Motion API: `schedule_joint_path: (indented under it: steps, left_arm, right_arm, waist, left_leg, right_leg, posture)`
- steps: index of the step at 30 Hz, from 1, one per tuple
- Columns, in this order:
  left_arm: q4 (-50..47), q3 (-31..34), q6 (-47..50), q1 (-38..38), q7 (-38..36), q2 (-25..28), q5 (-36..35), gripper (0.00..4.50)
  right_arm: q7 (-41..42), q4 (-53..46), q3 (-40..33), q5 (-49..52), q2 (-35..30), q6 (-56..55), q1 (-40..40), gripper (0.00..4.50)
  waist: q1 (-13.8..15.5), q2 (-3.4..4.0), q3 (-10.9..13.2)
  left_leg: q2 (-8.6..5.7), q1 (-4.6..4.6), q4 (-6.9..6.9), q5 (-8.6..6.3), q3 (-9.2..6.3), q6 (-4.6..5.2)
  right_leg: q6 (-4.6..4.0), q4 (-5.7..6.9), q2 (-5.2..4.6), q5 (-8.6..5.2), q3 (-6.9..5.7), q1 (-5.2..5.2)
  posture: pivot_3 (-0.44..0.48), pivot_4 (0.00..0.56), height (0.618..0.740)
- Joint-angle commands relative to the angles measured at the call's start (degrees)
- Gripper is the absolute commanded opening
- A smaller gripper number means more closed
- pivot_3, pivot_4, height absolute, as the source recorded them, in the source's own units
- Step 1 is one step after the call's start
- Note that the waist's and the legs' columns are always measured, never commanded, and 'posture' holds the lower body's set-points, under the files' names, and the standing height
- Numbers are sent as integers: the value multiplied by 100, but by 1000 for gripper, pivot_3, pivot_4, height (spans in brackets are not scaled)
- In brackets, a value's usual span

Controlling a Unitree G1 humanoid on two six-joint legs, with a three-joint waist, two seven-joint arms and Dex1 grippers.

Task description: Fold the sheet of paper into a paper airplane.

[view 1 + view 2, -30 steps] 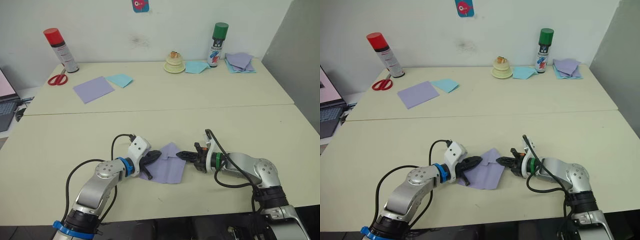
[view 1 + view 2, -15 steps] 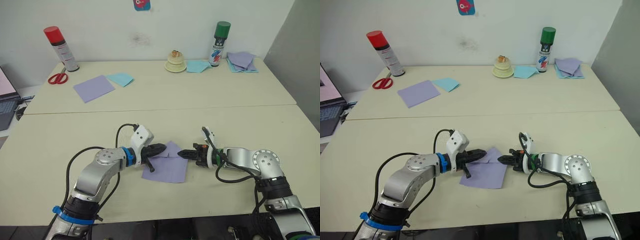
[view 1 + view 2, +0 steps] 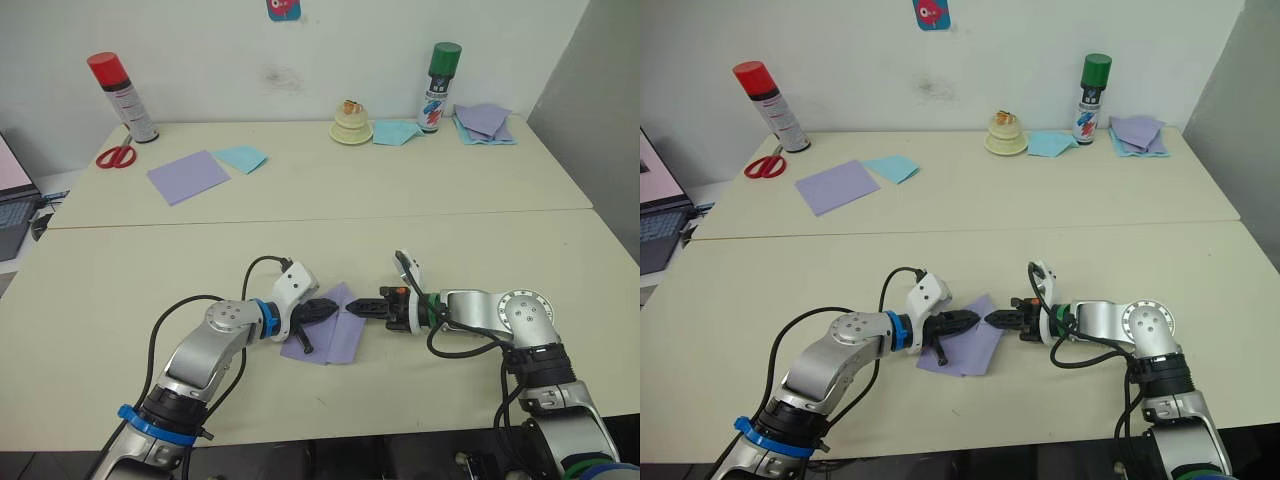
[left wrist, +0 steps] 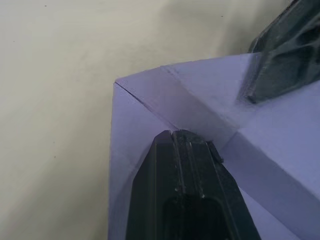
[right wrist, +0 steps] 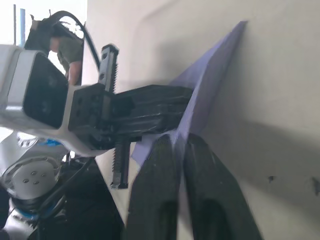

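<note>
- Left claw (image 3: 333,309): clenched, pressing on the sheet of paper (image 3: 330,339).
- Right claw (image 3: 358,308): clamped on the sheet's raised edge, tip meeting the left claw.

Light was bright and even; soft shadows lay under my arms, and my wrist views blurred close up.

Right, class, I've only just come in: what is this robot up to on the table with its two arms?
It is folding a creased lavender sheet of paper on the near table. The right pincer is shut on the sheet's raised edge, and the left pincer, shut, presses its tip down on the sheet beside a crease. The two tips nearly meet over the paper. No airplane shape yet. Spare sheets, scissors and two spray cans sit untouched on the far table.
</note>
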Motion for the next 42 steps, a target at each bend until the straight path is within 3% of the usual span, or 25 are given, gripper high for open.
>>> schedule_joint_path:
  steps: [1, 4, 13, 18, 22, 27, 42]
  left_arm:
    - [53, 45, 215, 141, 68, 105, 76, 0]
    - [54, 77, 297, 207, 119, 129, 97, 0]
    - [-131, 469, 470, 706, 356, 187, -47, 0]
    - [-342, 699, 546, 991, 458, 261, -104, 0]
    - [-389, 951, 589, 1113, 597, 347, -123, 0]
    - [-547, 1077, 629, 1358, 619, 410, -188, 0]
    - [-622, 1697, 501, 1538, 450, 774, -532, 0]
  right_arm:
    - [22, -15, -208, 38, 189, -73, -126, 1634]
    - [-28, 59, -323, 172, 366, -104, -127, 2723]
    - [-130, 276, -395, 676, 878, -133, -85, 2723]
    - [467, 236, -64, -262, 1009, -171, -27, 2723]
    - [1285, 156, 262, -1264, 1113, -520, -48, 1816]
    - [2328, 98, 771, -2754, 1128, -1376, -178, 42]
    - [4467, 223, 2397, -6464, 924, -4297, -290, 42]
  waist:
    - [-1, 0, 0]
    - [-8, 0, 0]
    - [-52, 2, -2]
    - [-76, 5, -3]
    - [-99, 5, -3]
    - [-145, 6, -4]
    - [-148, 7, -3]
  left_leg:
    - [0, 1, 0, 0, 0, 0]
    - [2, 3, 0, 0, 0, 0]
    - [6, 12, -1, 0, -4, 0]
    - [9, 17, -3, 0, -4, 0]
    - [8, 19, -2, 0, -2, 0]
    - [11, 29, -4, 0, -3, 0]
    - [20, 42, -14, -1, -3, -4]
  right_leg:
    - [1, 2, 0, 0, 0, 0]
    - [0, 5, 1, 0, 1, 0]
    - [-7, 14, 3, 4, 4, 0]
    - [1, 16, 6, -2, 5, 1]
    - [10, 16, 7, -8, 6, 0]
    - [16, 19, 10, -11, 9, 2]
    - [15, 18, -1, -11, 17, 2]
  posture:
    - [0, 150, 740]
    - [0, 150, 740]
    - [0, 150, 740]
    - [0, 150, 740]
    - [0, 150, 740]
    - [0, 150, 740]
    - [0, 150, 740]
